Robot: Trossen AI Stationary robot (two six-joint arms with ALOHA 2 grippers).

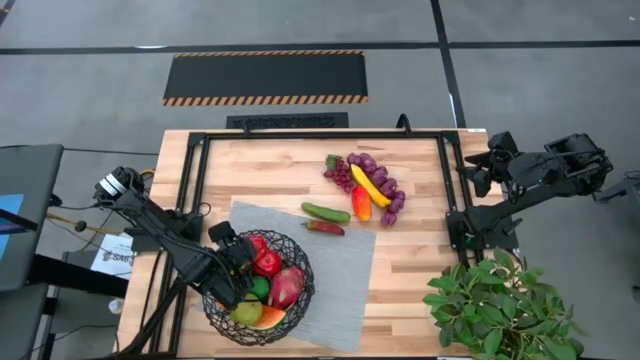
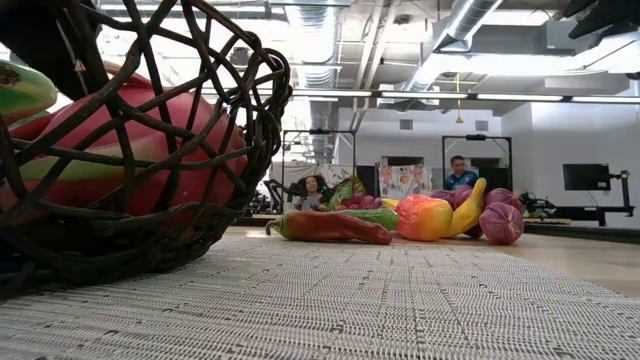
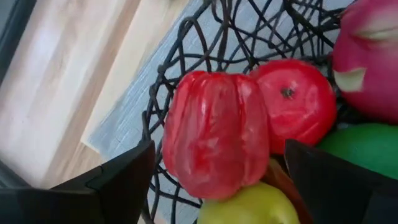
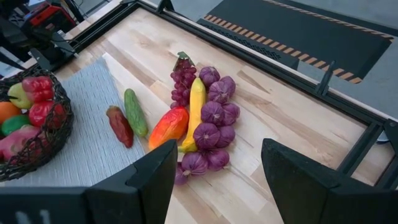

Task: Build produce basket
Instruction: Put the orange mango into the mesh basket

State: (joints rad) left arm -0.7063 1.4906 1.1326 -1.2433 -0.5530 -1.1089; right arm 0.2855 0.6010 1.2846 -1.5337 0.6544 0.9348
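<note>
The dark wire basket [image 1: 303, 268] [image 3: 205, 37] stands on the grey mat [image 1: 345, 285] at the table's near left. Several toy pieces lie in it: a red pepper [image 3: 214, 134], a red apple [image 3: 295, 102], a pink fruit [image 1: 287, 287], green and yellow ones. My left gripper [image 1: 236, 256] [image 3: 217, 165] hangs open over the basket's left side, a finger either side of the red pepper and clear of it. A cucumber [image 1: 326, 212], a red chili [image 1: 324, 228], a banana [image 1: 368, 185], grapes [image 1: 340, 172] and purple bulbs [image 4: 214, 115] lie on the table. My right gripper [image 1: 480, 172] [image 4: 217, 171] waits open above the far right edge.
A leafy green plant [image 1: 500, 305] stands at the near right corner. Black frame rails [image 1: 195, 175] run along the table's left, far and right sides. Bare wood [image 1: 410, 270] shows between the mat and the plant. People sit in the room behind.
</note>
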